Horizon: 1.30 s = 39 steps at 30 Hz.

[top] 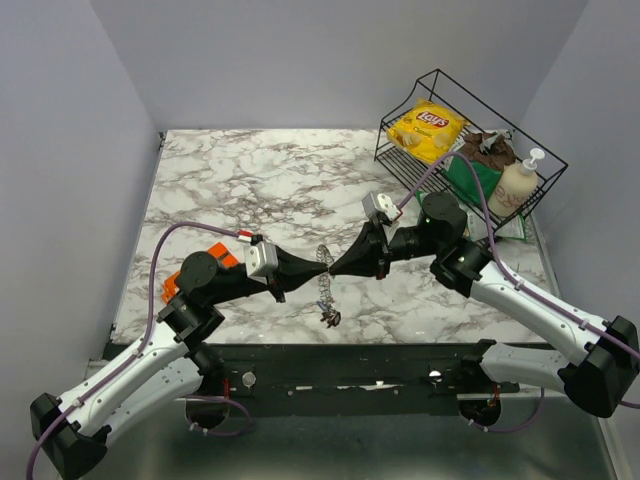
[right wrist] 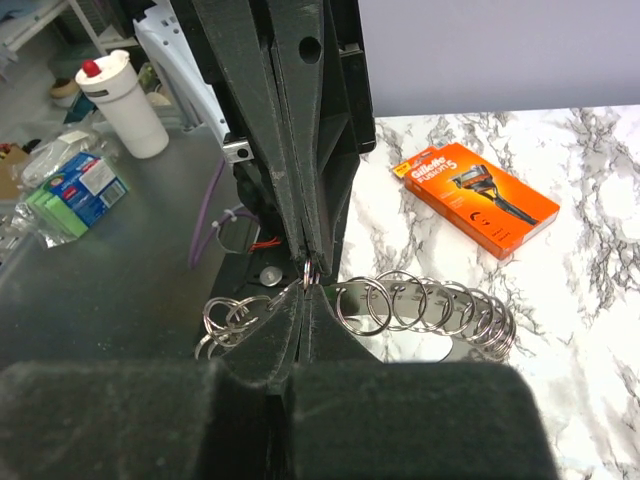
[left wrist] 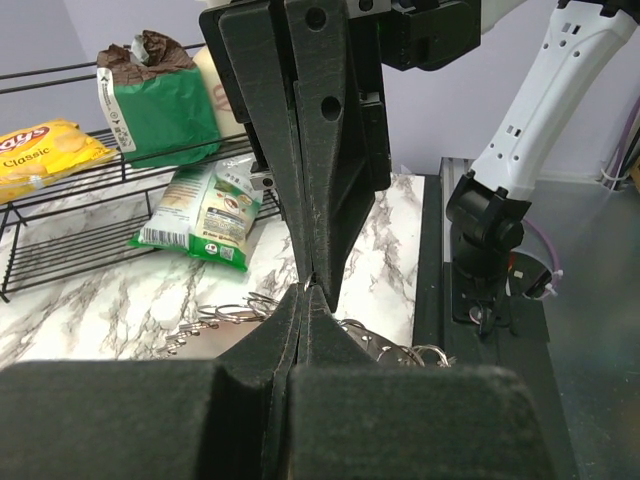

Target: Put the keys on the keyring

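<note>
**Three Views, One Meeting Point**

The top camera looks steeply down from above the near edge over the whole white marble table (top: pixel 250 170). The wrist cameras sit low, facing each other; both share, very close, the silvery chain of metal rings (right wrist: pixel 470 318).

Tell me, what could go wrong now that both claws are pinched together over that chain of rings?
1. The left gripper and right gripper are both shut, tip to tip, seemingly on one thin ring of the keyring. So small a hold could slip and let the chain drop.
2. Pulling apart might twist the loose rings into a tangle.
3. With both grippers occupied, neither is free to fetch a key.
</note>
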Tool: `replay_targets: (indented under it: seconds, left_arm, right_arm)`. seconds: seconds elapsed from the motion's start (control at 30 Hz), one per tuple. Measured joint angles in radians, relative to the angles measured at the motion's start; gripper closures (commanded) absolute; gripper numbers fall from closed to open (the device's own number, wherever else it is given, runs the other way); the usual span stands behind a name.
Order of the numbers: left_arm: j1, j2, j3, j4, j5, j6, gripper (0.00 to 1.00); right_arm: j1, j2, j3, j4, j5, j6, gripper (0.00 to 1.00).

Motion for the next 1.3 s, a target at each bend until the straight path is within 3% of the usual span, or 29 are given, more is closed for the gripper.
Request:
replay_targets:
  seconds: [0.17, 0.33, 0.43, 0.63, 0.93, 1.3]
  left_arm:
    - [0.0, 0.0, 0.002, -0.001, 0.0, 0.0, 0.98]
    - [0.0, 0.004, 0.034, -0.059, 0.0, 0.01, 0.64]
    - [0.0, 0.013, 0.094, -0.098, 0.0, 0.029, 0.53]
    - [0.0, 0.047, 0.256, -0.262, 0.0, 0.083, 0.42]
    - [0.0, 0.211, 0.504, -0.659, -0.006, 0.191, 0.39]
    - [0.0, 0.296, 0.525, -0.866, -0.023, 0.241, 0.38]
  right_arm:
    - [0.0, 0.0, 0.0, 0.0, 0.005, -0.004, 0.99]
    - [0.0, 0.0, 0.01, -0.023, 0.023, -0.02, 0.99]
    - [0.0, 0.002, 0.026, -0.085, 0.037, -0.046, 0.99]
    - [0.0, 0.047, 0.117, -0.268, 0.076, -0.153, 0.99]
    - [0.0, 0.132, 0.248, -0.522, 0.121, -0.293, 0.99]
    - [0.0, 0.193, 0.282, -0.682, 0.134, -0.379, 0.99]
